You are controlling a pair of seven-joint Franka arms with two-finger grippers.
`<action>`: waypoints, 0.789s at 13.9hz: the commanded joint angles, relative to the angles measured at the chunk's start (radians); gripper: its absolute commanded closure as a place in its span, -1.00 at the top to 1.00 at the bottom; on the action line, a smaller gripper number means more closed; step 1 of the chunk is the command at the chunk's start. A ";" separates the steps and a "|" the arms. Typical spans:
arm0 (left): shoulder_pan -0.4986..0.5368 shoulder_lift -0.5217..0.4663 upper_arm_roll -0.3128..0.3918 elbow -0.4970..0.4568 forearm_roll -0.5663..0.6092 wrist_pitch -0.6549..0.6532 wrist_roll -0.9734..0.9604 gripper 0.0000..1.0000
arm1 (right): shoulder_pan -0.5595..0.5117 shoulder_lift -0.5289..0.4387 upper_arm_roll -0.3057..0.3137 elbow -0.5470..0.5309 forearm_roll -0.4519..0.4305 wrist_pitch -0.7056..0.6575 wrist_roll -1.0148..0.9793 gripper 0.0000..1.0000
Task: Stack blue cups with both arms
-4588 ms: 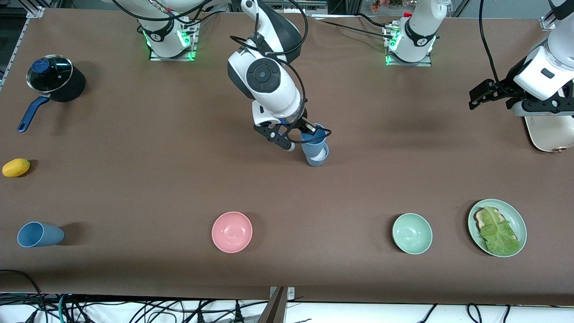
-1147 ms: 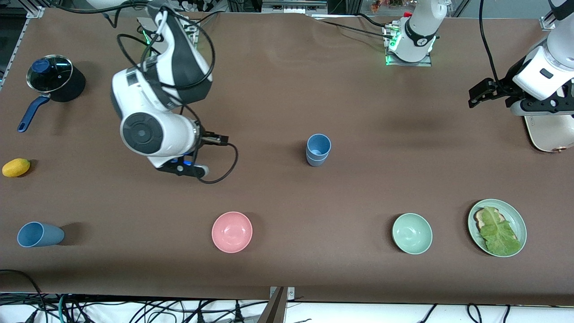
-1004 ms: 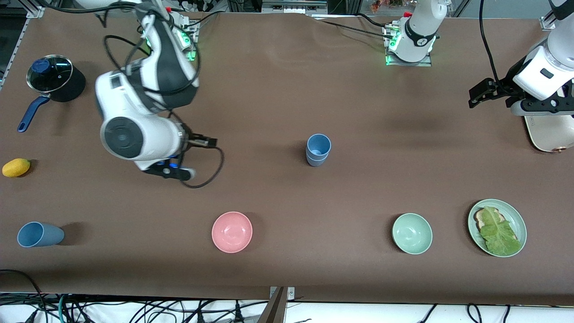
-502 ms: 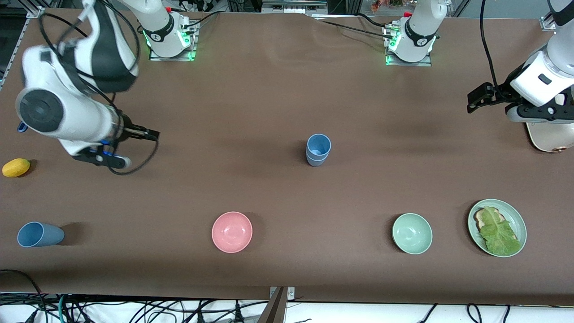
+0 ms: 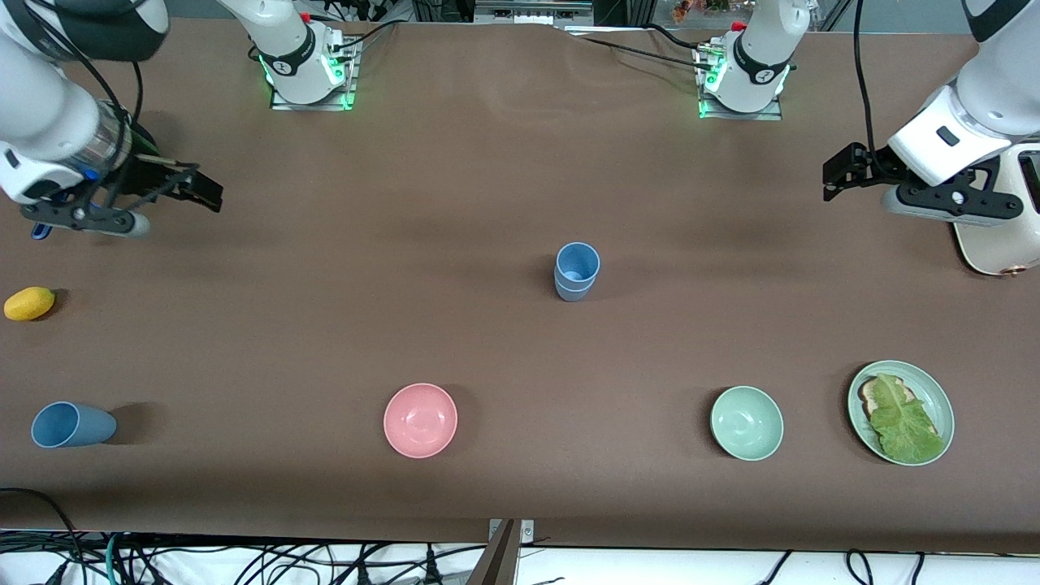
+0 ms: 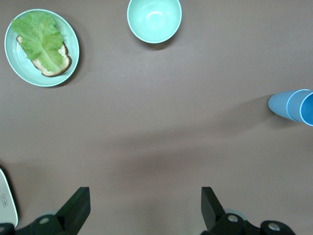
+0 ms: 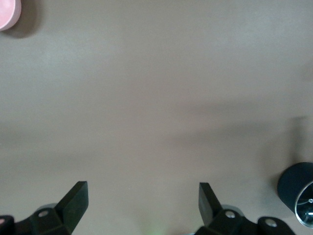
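Table (image 5: 504, 162): brown. Right arm (image 5: 49, 114) is up over its own end w/ right gripper (image 5: 191, 185) fingers apart, empty, beside the pot (image 7: 299, 193). Left gripper (image 5: 841, 169), also spread & empty, hangs over the left arm's end. Two blue cups (image 5: 576, 272) sit nested upright mid-table. Third blue cup (image 5: 71, 425) stands upright near the front camera, right arm's end.

Glossy white arms (image 5: 967, 122) with black cables, green-lit bases (image 5: 309, 77), seemingly matte black fingers (image 6: 78, 208).
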 commanded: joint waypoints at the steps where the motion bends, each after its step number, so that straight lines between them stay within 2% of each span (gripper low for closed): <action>1: -0.001 0.016 -0.002 0.030 -0.024 -0.002 -0.004 1.00 | -0.054 -0.048 0.012 -0.022 0.023 -0.027 -0.028 1.00; 6: -0.001 0.016 -0.002 0.041 -0.024 -0.005 -0.068 1.00 | -0.056 -0.030 -0.039 0.036 0.024 -0.063 -0.150 1.00; 11: -0.001 0.019 -0.002 0.042 -0.022 -0.007 -0.061 1.00 | -0.036 0.012 -0.042 0.044 0.044 -0.047 -0.144 1.00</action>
